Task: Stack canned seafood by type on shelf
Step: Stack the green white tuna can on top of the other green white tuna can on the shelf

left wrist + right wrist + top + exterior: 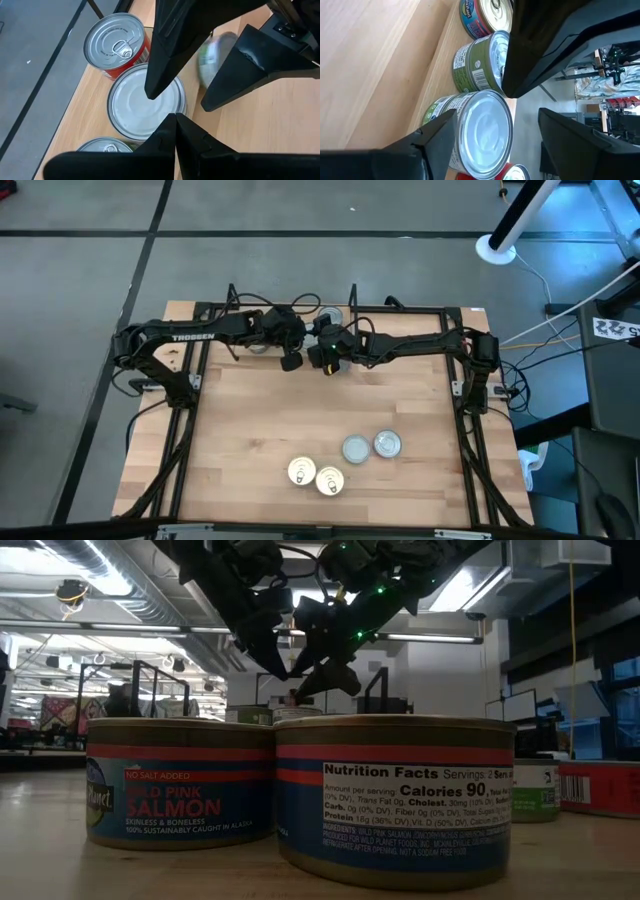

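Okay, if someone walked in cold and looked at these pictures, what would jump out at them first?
Both arms meet at the table's far edge, the left gripper shut and the right gripper open, hovering over the cans on the shelf. In the right wrist view a green-labelled can lies between its fingers. Near the front edge four loose cans wait, two blue salmon cans filling the low view.

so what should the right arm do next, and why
Probably lift the right end effector straight up and away from the shelf. Its fingers stand open around a green-labelled can that sits on the shelf beside another green-labelled can, so that can looks placed. Four cans wait near the table's front edge, so one of those seems the next pick. The left end effector, shut, hovers alongside.
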Motion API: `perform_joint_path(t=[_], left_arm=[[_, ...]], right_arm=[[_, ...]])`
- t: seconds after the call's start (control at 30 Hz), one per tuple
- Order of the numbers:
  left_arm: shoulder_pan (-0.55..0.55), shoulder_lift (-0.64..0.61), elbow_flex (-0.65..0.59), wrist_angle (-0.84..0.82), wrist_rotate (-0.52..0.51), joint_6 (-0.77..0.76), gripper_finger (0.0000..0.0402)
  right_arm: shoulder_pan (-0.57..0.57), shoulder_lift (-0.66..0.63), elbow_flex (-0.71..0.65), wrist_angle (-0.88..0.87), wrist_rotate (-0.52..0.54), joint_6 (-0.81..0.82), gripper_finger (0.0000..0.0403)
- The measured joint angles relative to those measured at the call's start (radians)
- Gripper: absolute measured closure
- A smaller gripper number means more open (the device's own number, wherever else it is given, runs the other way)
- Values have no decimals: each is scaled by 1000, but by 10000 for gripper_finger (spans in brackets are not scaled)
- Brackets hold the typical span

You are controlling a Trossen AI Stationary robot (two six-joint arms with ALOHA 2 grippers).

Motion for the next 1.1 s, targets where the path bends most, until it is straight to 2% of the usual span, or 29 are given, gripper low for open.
perform_joint_path(t=[0.13, 0.2, 0.37, 0.47, 0.6, 0.83, 1.0, 1.1], left_arm=[[0, 0, 0, -3, 0, 0, 400], [0, 0, 0, -10, 1, -1, 400], [-14, 0, 0, -28, 44, -28, 400], [-37, 0, 0, -34, 95, -50, 400], [-81, 0, 0, -32, 127, -52, 400], [-177, 0, 0, -11, 130, -52, 400], [-246, 17, 0, 133, 131, -32, 400], [-278, 66, 0, 261, 130, 19, 400]], right_arm=[[18, 0, 0, 0, 26, 2, 126], [44, 0, 0, -1, 88, 3, 126], [145, 0, 0, -24, 323, -5, 126], [211, -12, 0, -127, 366, -2, 126], [293, -61, 0, -315, 368, 74, 126], [381, -194, 0, -708, 356, 378, 126], [411, -286, -3, -921, 207, 628, 126], [415, -339, -59, -918, 117, 696, 126]])
